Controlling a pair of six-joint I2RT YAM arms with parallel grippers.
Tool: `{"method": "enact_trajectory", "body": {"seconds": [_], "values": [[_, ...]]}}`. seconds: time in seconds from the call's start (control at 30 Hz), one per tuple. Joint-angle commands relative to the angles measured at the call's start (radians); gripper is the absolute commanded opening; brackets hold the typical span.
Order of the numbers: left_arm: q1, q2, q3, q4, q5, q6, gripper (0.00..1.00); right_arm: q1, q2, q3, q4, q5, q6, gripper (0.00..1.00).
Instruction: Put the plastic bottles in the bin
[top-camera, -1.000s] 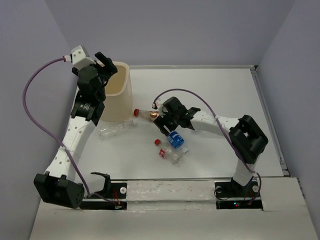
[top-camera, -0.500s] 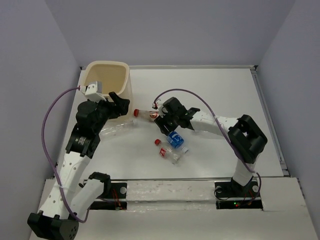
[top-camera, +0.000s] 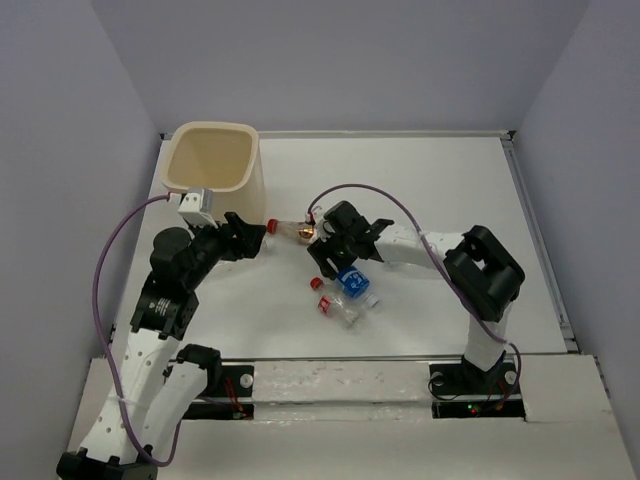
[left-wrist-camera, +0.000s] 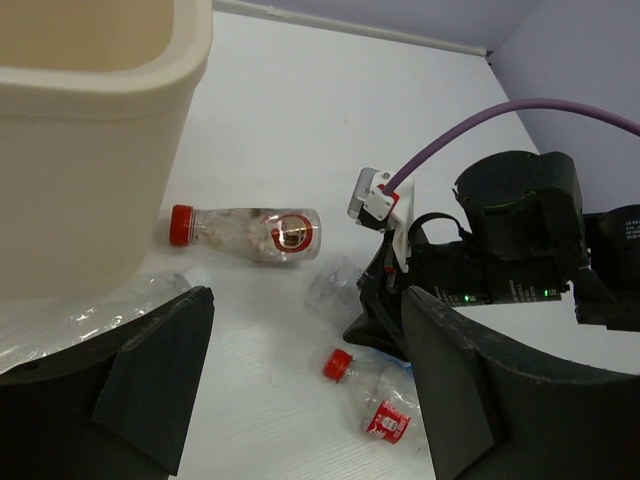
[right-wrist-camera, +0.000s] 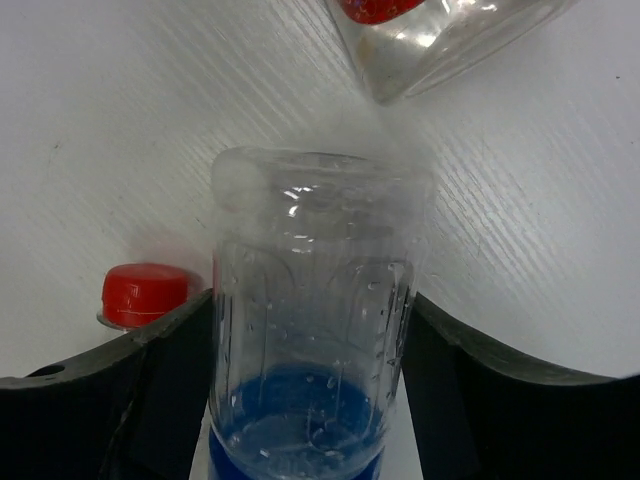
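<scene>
The cream bin (top-camera: 212, 160) stands at the far left; its wall fills the left wrist view's top left (left-wrist-camera: 90, 150). A red-capped bottle with a brown patch (top-camera: 290, 230) lies by it (left-wrist-camera: 250, 232). My left gripper (top-camera: 247, 240) hangs open and empty (left-wrist-camera: 305, 295) over the table beside the bin. A crushed clear bottle (left-wrist-camera: 90, 310) lies under its left finger. My right gripper (top-camera: 333, 264) is open, with a finger on each side of the blue-label bottle (top-camera: 355, 287), which lies on the table (right-wrist-camera: 310, 300). A red-label bottle (top-camera: 338, 310) lies just nearer.
A red cap (right-wrist-camera: 145, 293) sits by my right gripper's left finger. The right arm's purple cable (top-camera: 380, 195) arcs over the bottles. The side walls (top-camera: 560, 120) close in the white table (top-camera: 430, 170), with a raised rim (top-camera: 530, 230) on the right.
My left arm has swung from over the bin down, still high over the table beside it, toward the bottles. My right gripper has moved slightly nearer, onto the blue-label bottle.
</scene>
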Motion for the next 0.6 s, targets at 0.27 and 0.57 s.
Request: {"method": "enact_trajectory", "body": {"seconds": [0.27, 0.57], "values": [[-0.083, -0.044, -0.008, 0.03, -0.084, 0.042, 0.85, 0.003, -0.134, 0.001, -0.038, 0.108, 0.013, 0.45], [-0.111, -0.07, -0.004, -0.007, -0.183, 0.015, 0.85, 0.003, -0.261, 0.184, -0.05, 0.121, 0.02, 0.39]]}}
